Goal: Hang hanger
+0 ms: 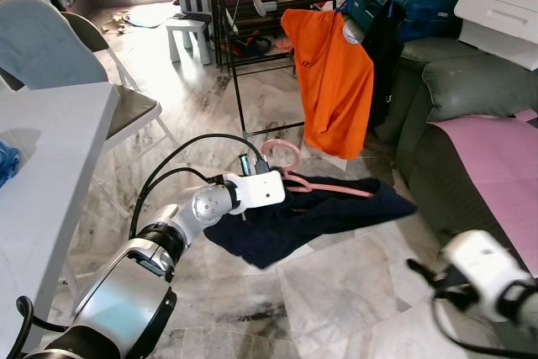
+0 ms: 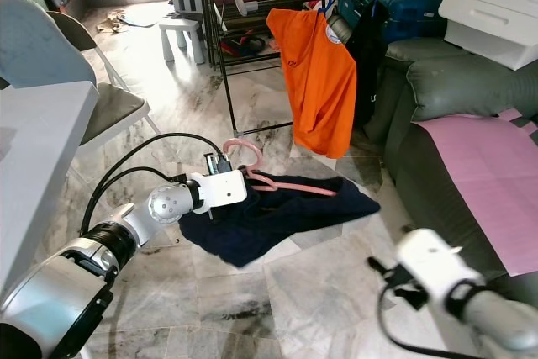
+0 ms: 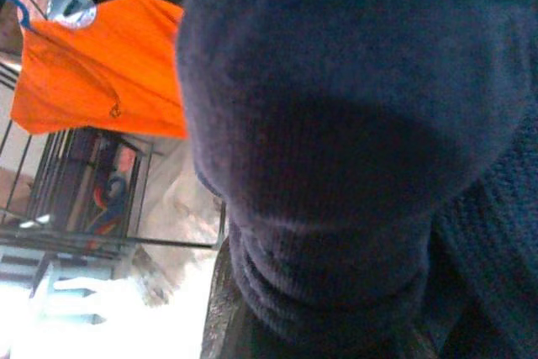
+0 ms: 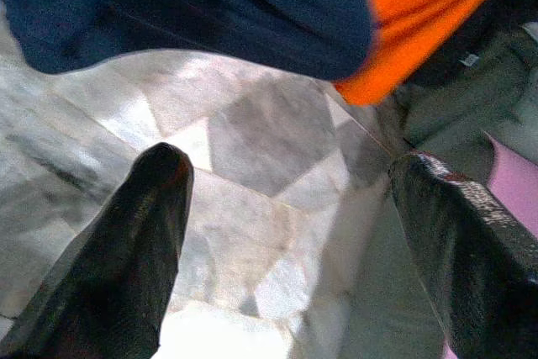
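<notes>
Two grippers | left gripper on navy garment, aperture unclear | right gripper wide open, empty

Pink hanger carrying navy garment, held aloft

My left gripper reaches a smooth pink plastic hanger lying on a matt dark navy knitted cloth garment, its ribbed weave coarse against my wrist camera. My right gripper shows spread fingers of matt black, finely textured plastic above the glossy veined grey marble floor. A matt orange cloth shirt hangs from a black metal rack.
</notes>
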Tool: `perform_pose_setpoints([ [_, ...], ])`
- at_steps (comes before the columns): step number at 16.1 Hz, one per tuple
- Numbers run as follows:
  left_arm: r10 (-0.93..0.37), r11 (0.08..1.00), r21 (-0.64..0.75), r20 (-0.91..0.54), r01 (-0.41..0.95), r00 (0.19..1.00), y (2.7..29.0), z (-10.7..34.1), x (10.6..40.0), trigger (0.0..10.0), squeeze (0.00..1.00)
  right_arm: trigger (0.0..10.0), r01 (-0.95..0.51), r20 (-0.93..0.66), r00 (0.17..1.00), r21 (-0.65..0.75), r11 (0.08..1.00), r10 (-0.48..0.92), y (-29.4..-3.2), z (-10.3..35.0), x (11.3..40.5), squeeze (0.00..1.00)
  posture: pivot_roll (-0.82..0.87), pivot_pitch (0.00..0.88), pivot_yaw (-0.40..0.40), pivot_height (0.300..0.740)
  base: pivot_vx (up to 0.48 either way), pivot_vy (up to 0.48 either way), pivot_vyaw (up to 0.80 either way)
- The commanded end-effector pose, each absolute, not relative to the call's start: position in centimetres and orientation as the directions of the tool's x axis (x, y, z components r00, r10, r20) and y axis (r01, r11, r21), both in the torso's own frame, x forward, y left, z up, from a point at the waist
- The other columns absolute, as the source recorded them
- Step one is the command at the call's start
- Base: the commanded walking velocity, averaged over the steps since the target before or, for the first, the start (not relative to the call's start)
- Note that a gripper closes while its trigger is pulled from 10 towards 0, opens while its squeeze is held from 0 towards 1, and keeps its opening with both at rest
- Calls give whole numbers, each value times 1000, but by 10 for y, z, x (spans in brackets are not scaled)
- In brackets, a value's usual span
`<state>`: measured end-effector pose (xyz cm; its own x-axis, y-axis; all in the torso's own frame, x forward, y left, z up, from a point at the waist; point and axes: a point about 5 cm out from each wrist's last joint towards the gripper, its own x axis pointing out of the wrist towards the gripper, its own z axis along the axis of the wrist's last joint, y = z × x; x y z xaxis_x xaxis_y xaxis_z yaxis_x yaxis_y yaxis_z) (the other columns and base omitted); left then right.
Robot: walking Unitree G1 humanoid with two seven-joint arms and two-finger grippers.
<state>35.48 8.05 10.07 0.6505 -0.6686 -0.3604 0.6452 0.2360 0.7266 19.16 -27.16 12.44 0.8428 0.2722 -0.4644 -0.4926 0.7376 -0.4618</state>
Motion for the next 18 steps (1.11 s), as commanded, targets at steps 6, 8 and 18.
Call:
perform_pose_setpoints([
  [6, -684, 338, 705, -270, 623, 677, 71, 112, 359, 0, 0, 10000, -244, -220, 959, -317, 917, 179, -237, 131, 227, 306, -94, 0, 52, 740, 0, 0, 0],
  [8, -684, 338, 705, -270, 623, 677, 71, 112, 359, 0, 0, 10000, -244, -220, 959, -317, 917, 179, -237, 131, 227, 306, -94, 0, 52, 740, 0, 0, 0],
  [18, -684, 338, 705, -270, 623, 677, 71, 112, 359, 0, 0, 10000, -244, -220, 959, -317, 917, 179, -237, 131, 227, 306, -94, 0, 52, 740, 0, 0, 0],
])
